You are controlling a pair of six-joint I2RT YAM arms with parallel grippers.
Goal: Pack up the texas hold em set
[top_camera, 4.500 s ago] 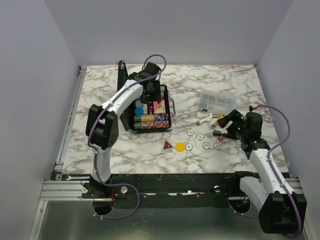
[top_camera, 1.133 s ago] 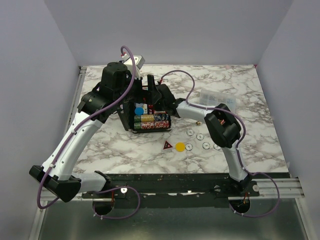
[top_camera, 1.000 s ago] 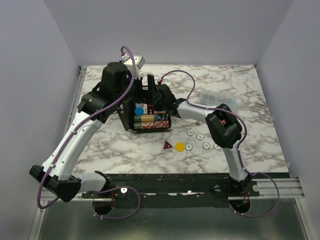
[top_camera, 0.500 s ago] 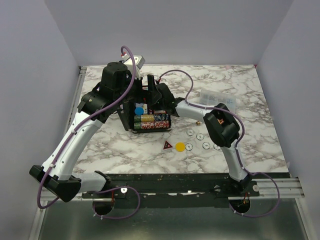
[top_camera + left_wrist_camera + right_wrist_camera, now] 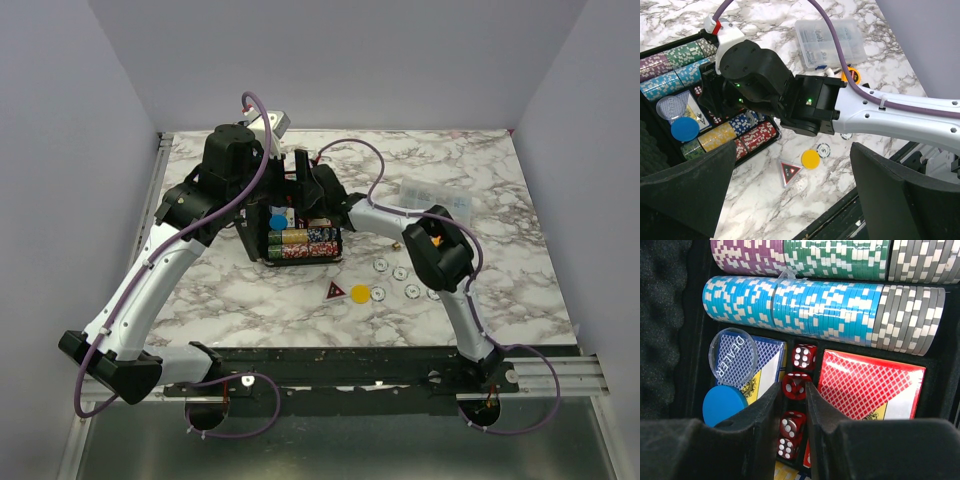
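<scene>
Two arms: both reach to the open black case (image 5: pixel 696 340), which sits left of centre toward the back of the bench (image 5: pixel 470 270).
Case: lid up, egg-crate foam showing on the left in the right wrist view.
Right hand (image 5: pixel 792 386): down inside the case over the column of red dice (image 5: pixel 795 386). Gap between the fingers is about one die wide, and dice show through it. Can't tell whether it has one pinched or just straddles them.
Left hand (image 5: pixel 794 147): high above the case, looking down, spread wide, nothing in it.
Packed: chip rows (image 5: pixel 805 307) fill their slots. Red cards (image 5: pixel 870 385), blue disc (image 5: pixel 725 405) and clear dealer button (image 5: pixel 732 354) all lie in the lower compartments, the last two on a blue deck.
Loose on bench: red triangle (image 5: pixel 335 291) touching or just beside the yellow disc (image 5: pixel 360 293). Five white buttons (image 5: pixel 380 265) are scattered to their right, all in front of the case.
Not ours: clear compartment box (image 5: pixel 435 195) right of the case.
Progress: I'd say past halfway, with the bulky items seated.
Left to do: settle the dice, load the triangle, yellow disc and five buttons, then close the lid. Latches not visible from here.
</scene>
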